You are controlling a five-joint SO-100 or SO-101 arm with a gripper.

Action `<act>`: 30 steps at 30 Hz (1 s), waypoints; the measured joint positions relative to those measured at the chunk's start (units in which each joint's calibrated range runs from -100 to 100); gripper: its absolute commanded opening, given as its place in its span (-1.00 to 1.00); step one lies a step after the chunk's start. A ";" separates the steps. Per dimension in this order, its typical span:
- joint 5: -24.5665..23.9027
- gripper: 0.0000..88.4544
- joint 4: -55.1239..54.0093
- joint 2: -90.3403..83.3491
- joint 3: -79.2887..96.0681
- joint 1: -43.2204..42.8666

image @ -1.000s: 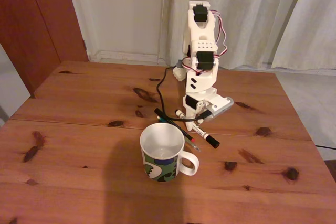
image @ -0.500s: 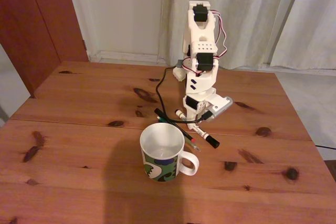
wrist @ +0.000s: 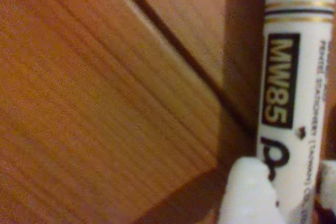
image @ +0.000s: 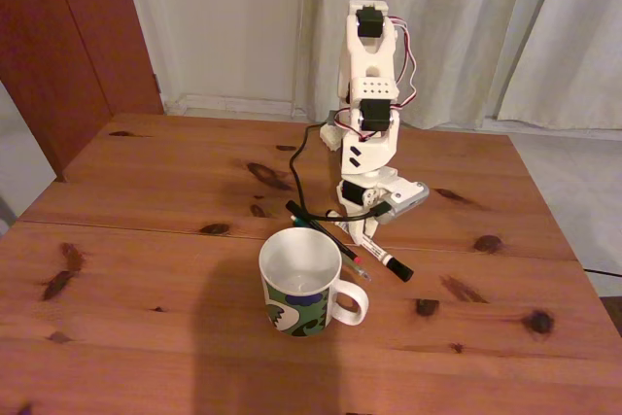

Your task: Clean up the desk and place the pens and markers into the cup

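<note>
My hand (image: 362,231) is down on the bench (image: 146,269), its white fingers (wrist: 247,192) closed around the white marker (wrist: 286,93) just behind the mug (image: 303,286); the black pen (image: 321,228) and green pen (image: 342,252) lie against the mug's far rim

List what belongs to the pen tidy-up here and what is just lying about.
Job: marker, black pen, teal pen, cup, desk, tool.
Lying about: black cable, curtains.
</note>
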 measured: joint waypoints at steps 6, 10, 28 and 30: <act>0.00 -0.98 -0.66 0.25 0.00 0.22; -0.10 -0.98 -0.66 0.34 -0.42 0.15; -4.10 -0.98 -0.50 0.85 -9.00 1.47; -4.10 -0.98 -0.50 0.34 -9.17 1.39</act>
